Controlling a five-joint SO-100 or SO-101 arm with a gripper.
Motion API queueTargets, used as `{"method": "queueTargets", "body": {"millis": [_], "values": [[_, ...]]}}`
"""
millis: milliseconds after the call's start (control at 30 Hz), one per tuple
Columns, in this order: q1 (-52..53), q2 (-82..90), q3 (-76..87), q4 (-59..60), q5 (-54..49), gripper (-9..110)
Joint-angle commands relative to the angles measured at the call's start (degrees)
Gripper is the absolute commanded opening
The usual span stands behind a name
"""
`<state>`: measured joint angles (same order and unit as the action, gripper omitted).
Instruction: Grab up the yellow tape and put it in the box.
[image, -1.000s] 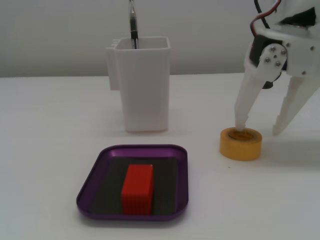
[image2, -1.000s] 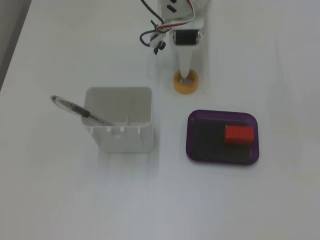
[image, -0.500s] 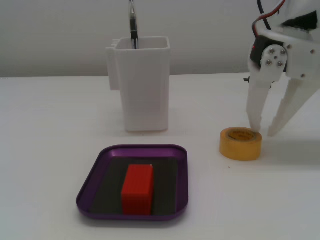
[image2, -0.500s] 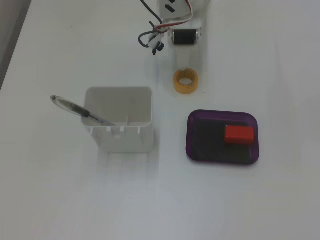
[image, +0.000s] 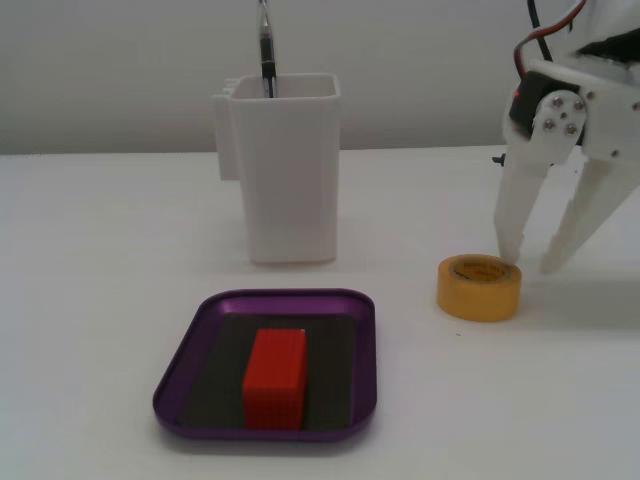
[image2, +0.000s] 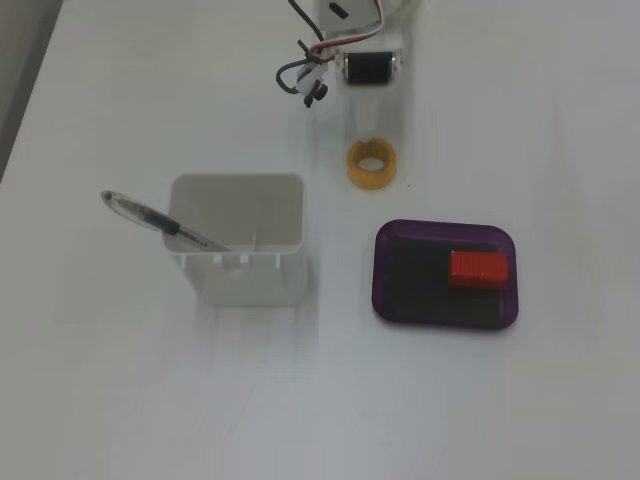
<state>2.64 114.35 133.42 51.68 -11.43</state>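
Gripper: the gripper (image: 531, 262) is hanging with its two white fingers spread apart, holding nothing, tips pointing down at the table (image: 100, 300).
Yellow tape: the yellow tape (image: 479, 287) is lying flat on the table, hollow core facing up; in the low fixed view the nearer fingertip is sitting just behind the roll's rear rim, and whether it is touching cannot be told. In the fixed view from above the yellow tape (image2: 371, 164) is lying clear, just below the arm's end.
Box: the box (image: 200, 345) is lying near the table's front edge in the low view, left of the tape and apart from it, with a red block (image: 275, 378) resting on its dark floor.
Container: a tall white container (image: 283, 170) is standing behind the box, with a pen (image: 266, 45) sticking up out of it.
Way between: nothing is lying between tape and box.
Arm: the arm (image2: 360, 40) is reaching in from the table's far edge, wrist steeply pitched down.
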Motion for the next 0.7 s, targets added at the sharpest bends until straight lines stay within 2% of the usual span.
{"method": "queueTargets", "body": {"millis": [0, 367, 667], "values": [[-0.09, 0.97, -2.64, 2.72, -0.44, 5], [-0.26, 0.97, -3.69, 3.34, -0.53, 5], [-0.26, 1.05, -3.69, 3.43, -0.44, 13]]}}
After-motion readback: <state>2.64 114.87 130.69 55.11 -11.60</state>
